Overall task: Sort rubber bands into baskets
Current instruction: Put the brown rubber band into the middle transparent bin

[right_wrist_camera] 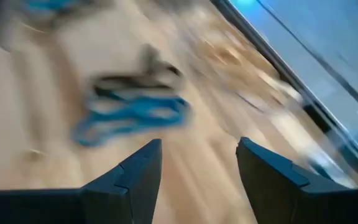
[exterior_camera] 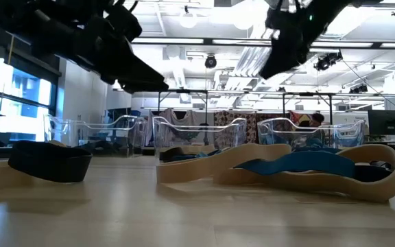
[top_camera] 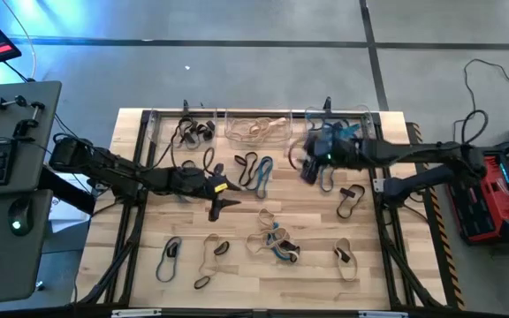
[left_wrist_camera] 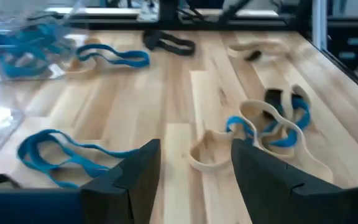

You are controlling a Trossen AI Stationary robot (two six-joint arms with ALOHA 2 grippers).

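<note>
We find three clear baskets in a row along the far edge of the wooden table (top_camera: 148, 265). The left basket (top_camera: 182, 129) holds black bands, the middle basket (top_camera: 258, 129) tan ones, and the right basket (top_camera: 341, 130) blue ones.

The left gripper (top_camera: 216, 206) hangs over the middle of the table, its fingers (left_wrist_camera: 135, 177) apart with nothing between them. Its wrist view shows a tan band (left_wrist_camera: 207, 155) on the boards just ahead of the fingers, a tangle of tan and blue bands (left_wrist_camera: 275, 124) beside it, and a blue band (left_wrist_camera: 61, 155) to the other side.

The right gripper (top_camera: 308, 164) is over the table just in front of the right basket, its fingers (right_wrist_camera: 135, 174) spread and empty. Its wrist view is smeared (a blue and black bundle (right_wrist_camera: 132, 112) is all we can make out).

Loose bands remain on the table: a blue-and-black group (top_camera: 253, 170) near the centre, a black band (top_camera: 350, 199) towards the right edge, a mixed pile (top_camera: 272, 240) near the front edge, and black bands (top_camera: 170, 253) towards the front left corner.
</note>
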